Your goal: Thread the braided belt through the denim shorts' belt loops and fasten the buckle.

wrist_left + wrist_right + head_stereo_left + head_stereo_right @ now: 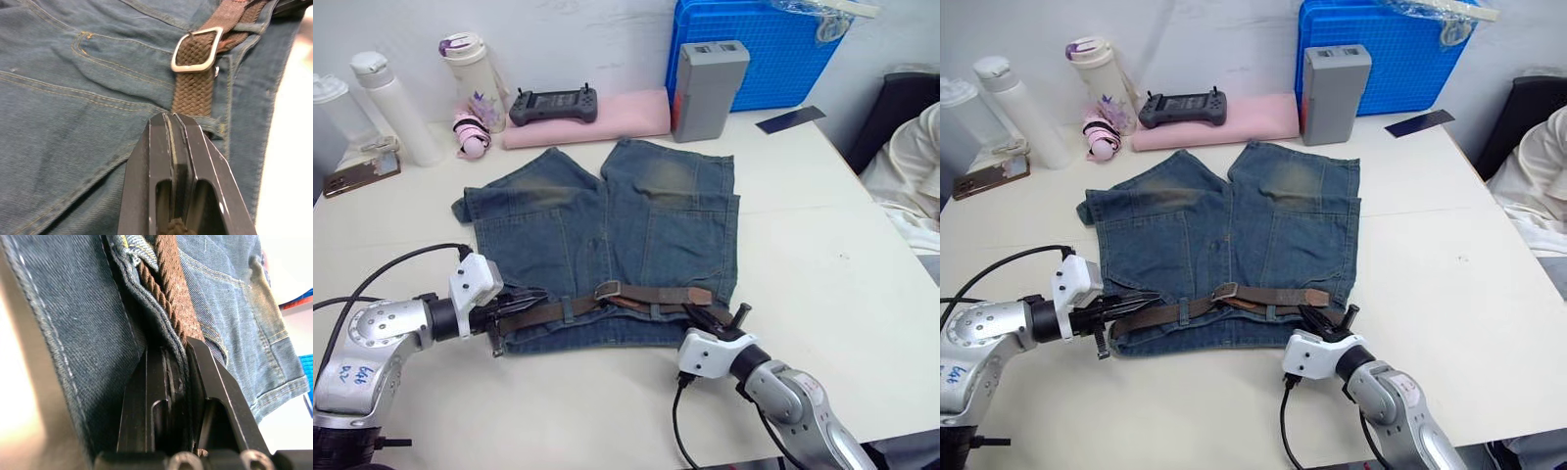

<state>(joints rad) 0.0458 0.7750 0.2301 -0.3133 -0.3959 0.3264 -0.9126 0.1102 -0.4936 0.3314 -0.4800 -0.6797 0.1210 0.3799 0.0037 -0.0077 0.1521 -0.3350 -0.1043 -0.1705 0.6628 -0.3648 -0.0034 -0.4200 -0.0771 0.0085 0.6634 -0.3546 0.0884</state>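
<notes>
Jaws of left gripper [172, 128] closed empty above belt [651, 296] at waistband's left end; right gripper [168, 357] jaws pinched on waistband edge beside belt at right end. Shorts [607, 230] flat on white table [822, 245], waistband nearest robot, legs pointing away. Belt lying along waistband, passing under loop [211, 125] just ahead of left fingertips. Buckle [197, 50] near waistband middle, strap through frame. Pink cloth [597, 117] beyond shorts.

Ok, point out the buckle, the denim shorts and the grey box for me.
buckle [195, 49], left wrist view, middle of the frame.
denim shorts [553, 230], left eye view, leg panel.
grey box [705, 93], left eye view, front face.
</notes>
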